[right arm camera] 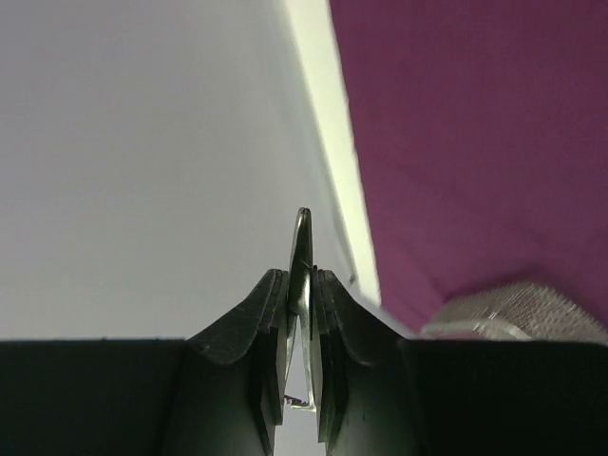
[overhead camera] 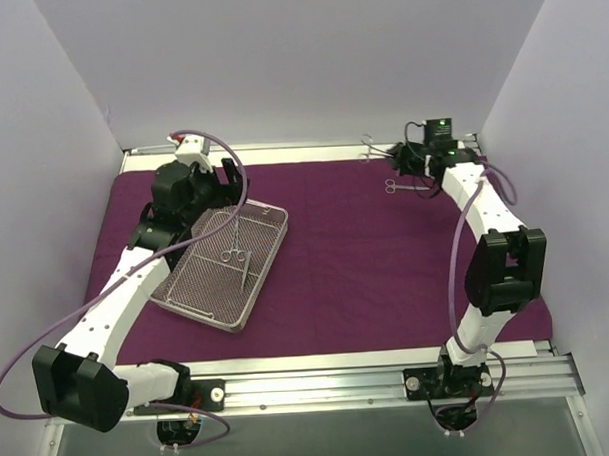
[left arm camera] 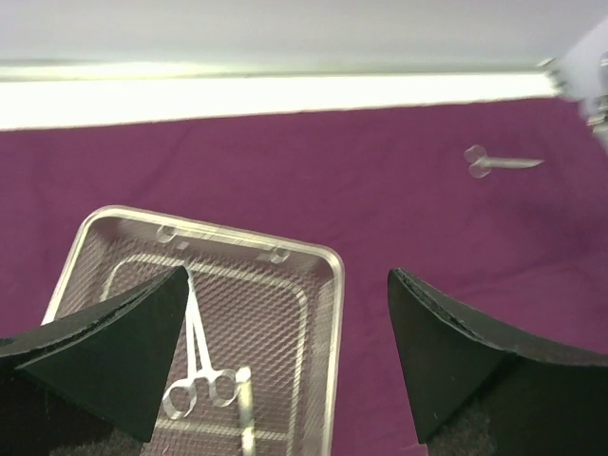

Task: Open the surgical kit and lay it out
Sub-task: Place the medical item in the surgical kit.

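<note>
The dark purple cloth wrap (overhead camera: 366,256) lies spread flat over the table. On its left part sits the silver wire-mesh tray (overhead camera: 192,297), and one ring-handled instrument (overhead camera: 235,256) lies inside it. My left gripper (overhead camera: 226,181) hovers over the tray's far end, open and empty; in its wrist view the jaws (left arm camera: 287,285) stand wide apart above the tray rim (left arm camera: 334,285) and that instrument (left arm camera: 199,380). At the back right, my right gripper (overhead camera: 397,157) is shut on a thin metal instrument (right arm camera: 302,249), seen edge-on between the pads. Another instrument (overhead camera: 398,187) lies on the cloth nearby.
White walls close in the left, back and right sides. A pale strip (overhead camera: 312,148) runs along the cloth's far edge. The metal rail (overhead camera: 320,383) carrying both arm bases runs across the near edge.
</note>
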Controlling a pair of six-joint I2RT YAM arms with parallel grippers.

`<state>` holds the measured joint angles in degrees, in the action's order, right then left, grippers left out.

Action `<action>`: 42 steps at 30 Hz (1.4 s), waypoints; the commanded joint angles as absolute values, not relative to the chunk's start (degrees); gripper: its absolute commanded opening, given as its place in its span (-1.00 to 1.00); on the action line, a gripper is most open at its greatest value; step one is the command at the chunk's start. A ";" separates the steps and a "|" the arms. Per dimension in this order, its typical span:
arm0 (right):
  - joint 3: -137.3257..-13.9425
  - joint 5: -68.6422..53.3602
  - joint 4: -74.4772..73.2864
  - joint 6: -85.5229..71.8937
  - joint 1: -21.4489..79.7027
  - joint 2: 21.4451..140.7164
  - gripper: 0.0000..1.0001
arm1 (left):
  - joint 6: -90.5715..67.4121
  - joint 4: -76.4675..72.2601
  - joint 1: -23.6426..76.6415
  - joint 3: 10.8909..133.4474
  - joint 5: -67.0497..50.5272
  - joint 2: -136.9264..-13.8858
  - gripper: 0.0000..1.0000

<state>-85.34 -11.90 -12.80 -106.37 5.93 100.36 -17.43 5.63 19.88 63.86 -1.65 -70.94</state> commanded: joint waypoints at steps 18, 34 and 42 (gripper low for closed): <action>-96.50 -0.70 -34.37 -70.84 -6.15 118.38 -1.00 | -8.79 21.27 20.74 66.00 6.85 -78.22 0.87; -104.50 -1.14 -36.65 -74.79 -6.94 128.23 -1.00 | -12.04 21.88 17.32 68.82 5.36 -82.71 0.87; -105.73 -0.88 -38.50 -75.32 -7.03 129.81 -0.92 | -13.62 23.38 14.50 69.08 4.05 -83.06 0.87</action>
<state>-103.77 -2.35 -34.72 -74.13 -6.90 128.99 -12.19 23.00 15.42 66.48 5.30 -83.18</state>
